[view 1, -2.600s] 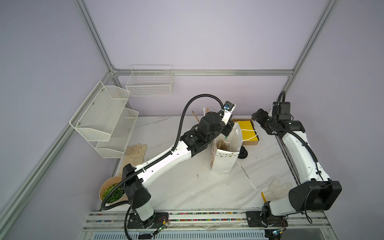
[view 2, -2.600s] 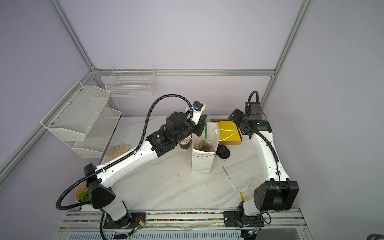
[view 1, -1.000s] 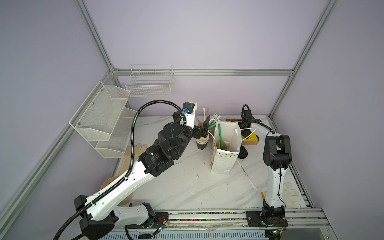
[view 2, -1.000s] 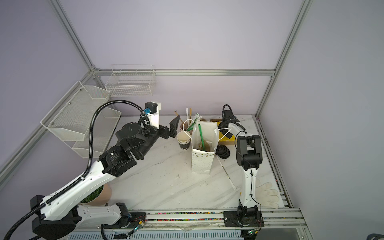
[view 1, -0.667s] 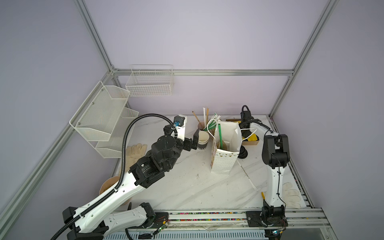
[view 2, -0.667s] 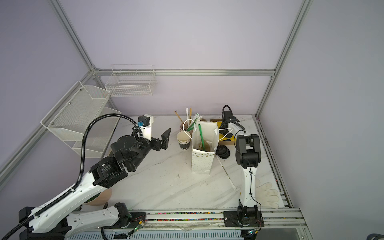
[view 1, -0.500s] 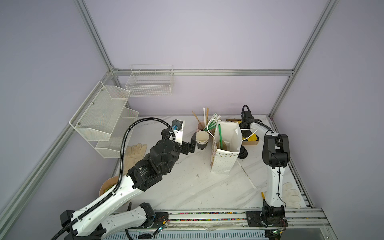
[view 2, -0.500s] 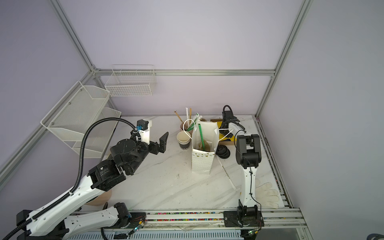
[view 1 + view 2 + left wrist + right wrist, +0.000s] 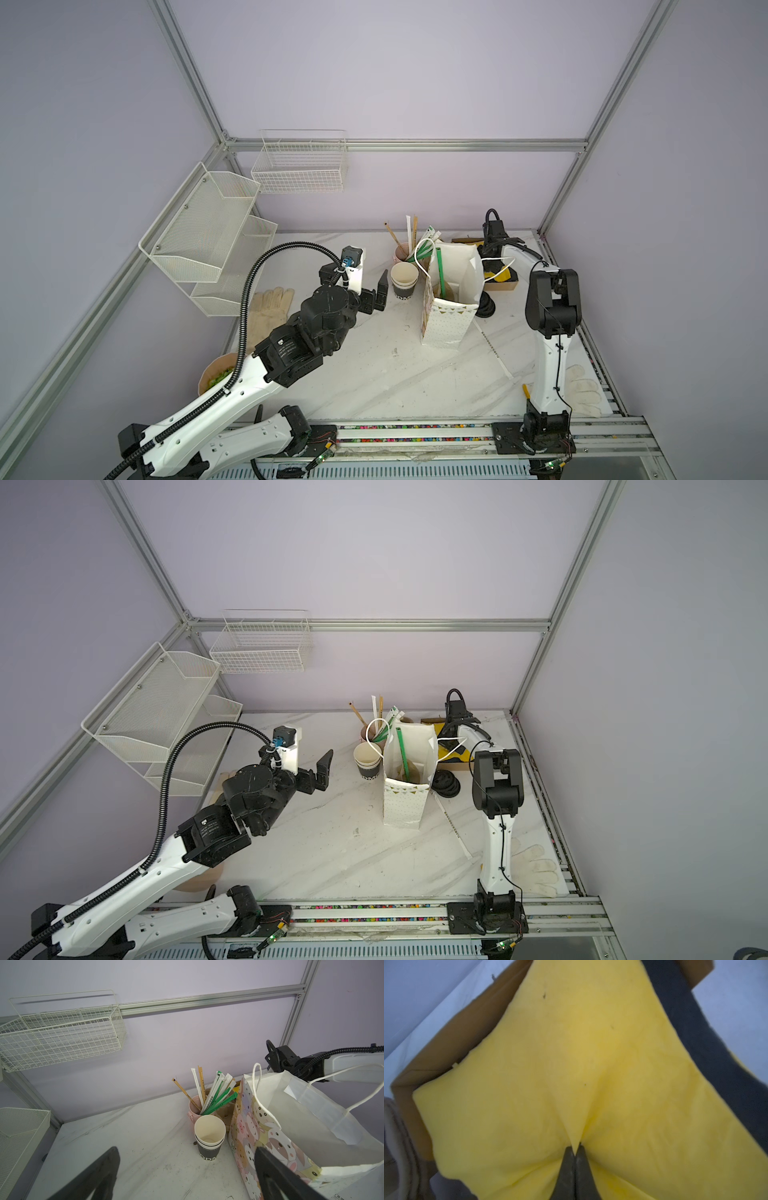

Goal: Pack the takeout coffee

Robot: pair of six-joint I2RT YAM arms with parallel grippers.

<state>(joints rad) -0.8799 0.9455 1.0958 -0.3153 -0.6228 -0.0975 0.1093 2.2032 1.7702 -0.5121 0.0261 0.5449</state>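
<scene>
White marbled table inside a lilac-walled frame, with two robot arms reaching in from the near edge. A patterned paper bag stands upright and open near the middle. Low inside it, in both top views, sits a pale round cup, the takeout coffee, with a green straw leaning in; details are too small to tell.

The left gripper hovers to the left of the bag with its jaws spread wide and nothing between them. It is apart from the bag and the cup inside. A nested stack of black cups stands between this gripper and the bag, just beside a pink cup of straws.

The right gripper, behind the bag, is pinched closed on a fold of a yellow napkin lying in a cardboard box.
</scene>
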